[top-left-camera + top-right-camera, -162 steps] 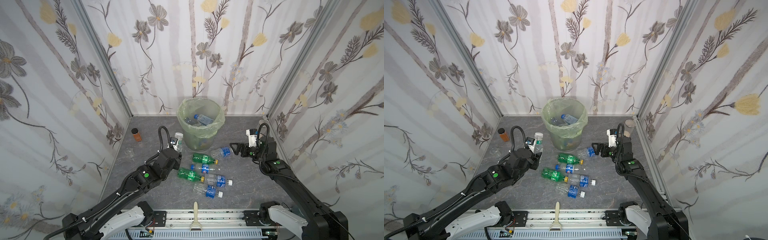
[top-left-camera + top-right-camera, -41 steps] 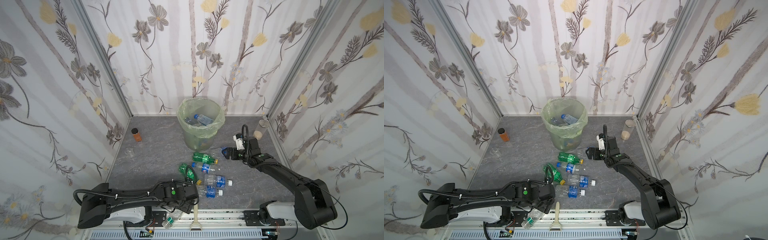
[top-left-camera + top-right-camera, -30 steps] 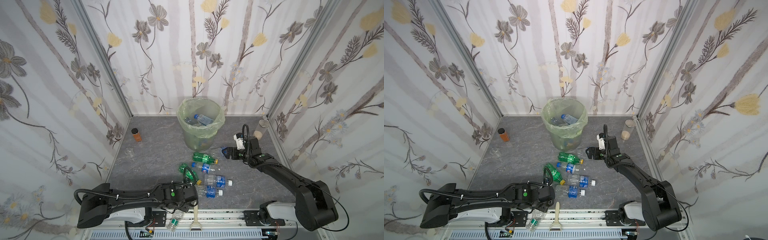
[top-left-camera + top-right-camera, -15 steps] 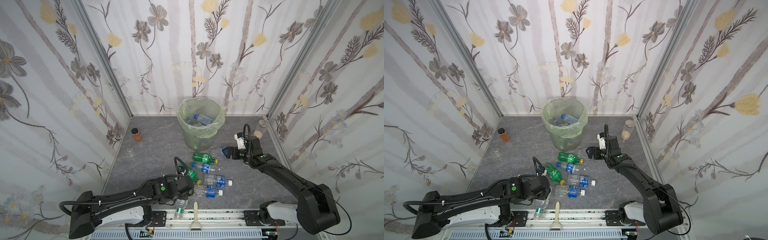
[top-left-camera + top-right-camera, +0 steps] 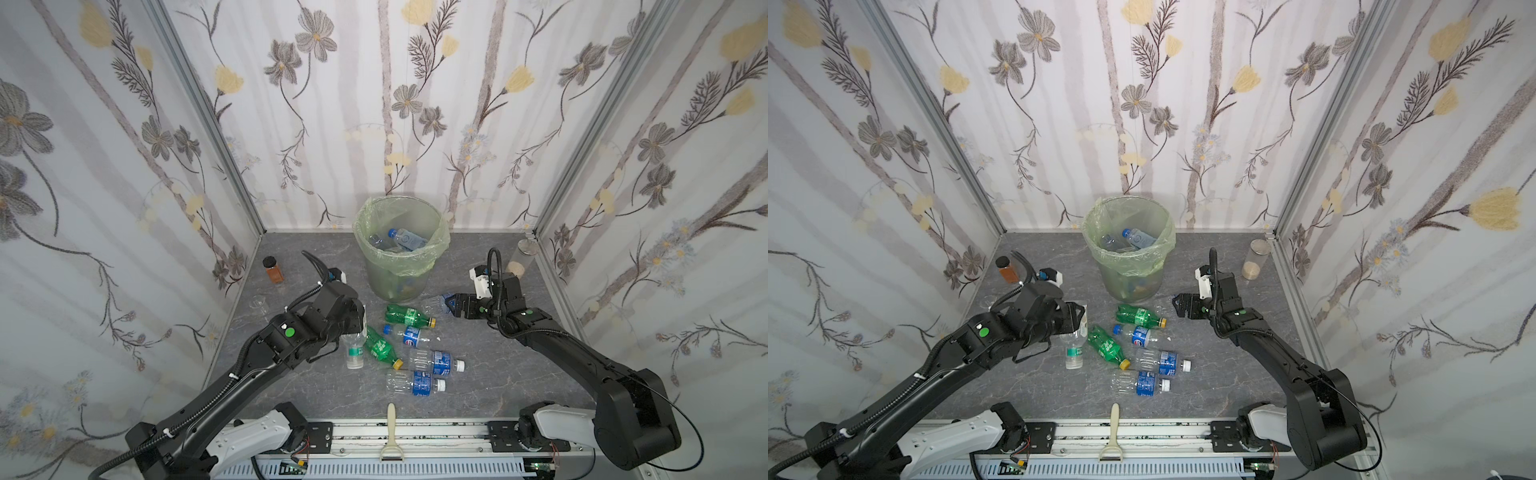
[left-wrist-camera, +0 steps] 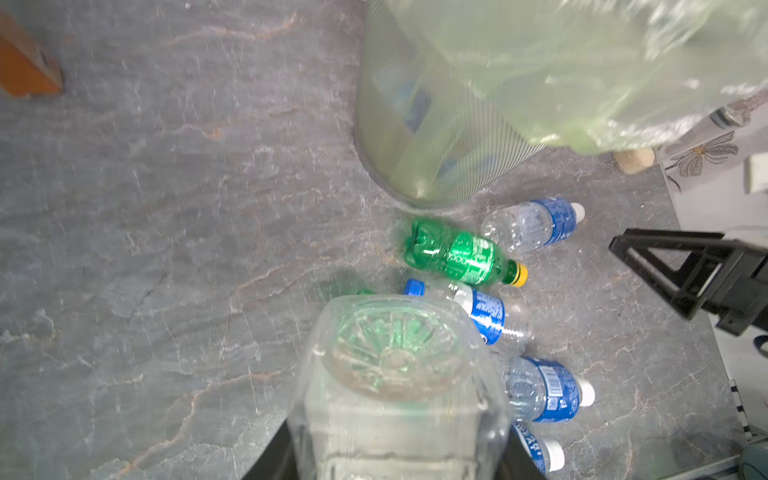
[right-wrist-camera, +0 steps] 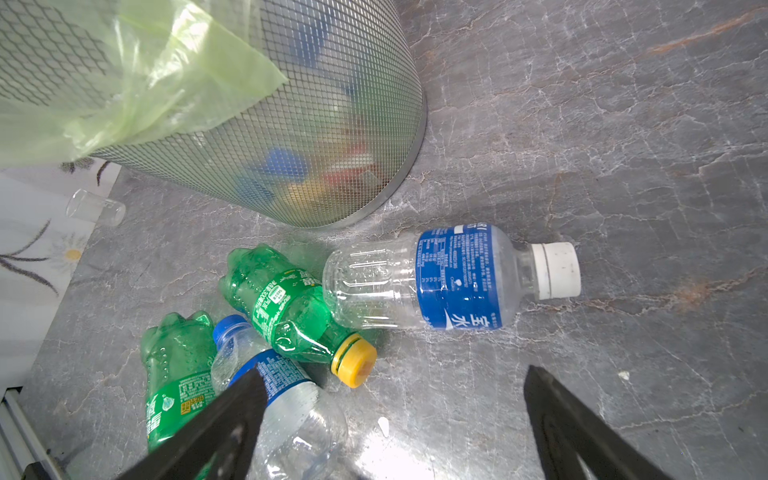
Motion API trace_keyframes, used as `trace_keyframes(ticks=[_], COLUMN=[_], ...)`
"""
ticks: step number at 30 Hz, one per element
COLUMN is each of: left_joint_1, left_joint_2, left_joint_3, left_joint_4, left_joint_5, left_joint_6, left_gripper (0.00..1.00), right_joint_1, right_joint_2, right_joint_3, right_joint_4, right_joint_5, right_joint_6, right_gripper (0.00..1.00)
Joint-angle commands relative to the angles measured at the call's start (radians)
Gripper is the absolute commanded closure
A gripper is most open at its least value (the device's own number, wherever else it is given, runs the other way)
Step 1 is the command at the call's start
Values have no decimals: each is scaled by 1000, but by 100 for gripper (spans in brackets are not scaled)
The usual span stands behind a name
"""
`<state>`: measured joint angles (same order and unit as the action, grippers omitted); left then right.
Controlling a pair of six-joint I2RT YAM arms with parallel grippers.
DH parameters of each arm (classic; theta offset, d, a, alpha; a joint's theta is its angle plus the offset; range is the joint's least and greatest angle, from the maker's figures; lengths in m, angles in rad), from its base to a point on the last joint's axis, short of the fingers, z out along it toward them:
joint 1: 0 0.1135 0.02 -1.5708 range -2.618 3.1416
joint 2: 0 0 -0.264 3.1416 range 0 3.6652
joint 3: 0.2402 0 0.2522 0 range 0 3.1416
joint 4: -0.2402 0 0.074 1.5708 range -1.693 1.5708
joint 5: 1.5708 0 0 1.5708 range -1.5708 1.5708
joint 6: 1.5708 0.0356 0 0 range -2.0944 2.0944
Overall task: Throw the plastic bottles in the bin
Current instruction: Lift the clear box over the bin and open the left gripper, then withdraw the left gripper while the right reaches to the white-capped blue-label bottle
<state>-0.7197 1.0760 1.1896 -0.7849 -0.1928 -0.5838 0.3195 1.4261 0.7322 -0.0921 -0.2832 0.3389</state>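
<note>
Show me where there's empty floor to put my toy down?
Bare floor: between the bin and the cylinder, and between the jar and the bin. Crowded: in front of the bin, where bottles lie bunched.

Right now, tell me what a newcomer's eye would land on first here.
The green-bagged bin at the back centre, bottles already inside, draws the eye first. Before it, loose bottles lie scattered on the grey floor. The left gripper is shut on a clear green-labelled bottle; the right gripper stands open near the bin.
</note>
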Motion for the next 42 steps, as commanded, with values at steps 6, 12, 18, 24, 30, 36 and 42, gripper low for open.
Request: trace_keyframes(ticks=[6, 12, 18, 24, 30, 36, 42], left_joint_1=[139, 172, 172, 172, 173, 177, 186], left_joint_2=[529, 827, 690, 507, 301, 98, -66], left_joint_3=[909, 1310, 1003, 684, 396, 180, -40], left_joint_4=[139, 122, 125, 148, 212, 250, 263], left_joint_5=[189, 164, 90, 30, -67, -111, -150], left_joint_6=[288, 337, 364, 370, 352, 330, 317], left_gripper=[54, 0, 0, 0, 0, 0, 0], right_joint_1=[-1, -4, -14, -16, -1, 27, 42], right_joint_2=[-29, -74, -78, 2, 70, 122, 213], right_joint_3=[-15, -28, -17, 14, 15, 44, 57], right_joint_4=[18, -1, -5, 7, 63, 91, 154], right_joint_5=[15, 33, 44, 48, 74, 121, 147], right_joint_6=[6, 17, 15, 63, 197, 257, 336], right_gripper=[3, 2, 2, 4, 4, 3, 3])
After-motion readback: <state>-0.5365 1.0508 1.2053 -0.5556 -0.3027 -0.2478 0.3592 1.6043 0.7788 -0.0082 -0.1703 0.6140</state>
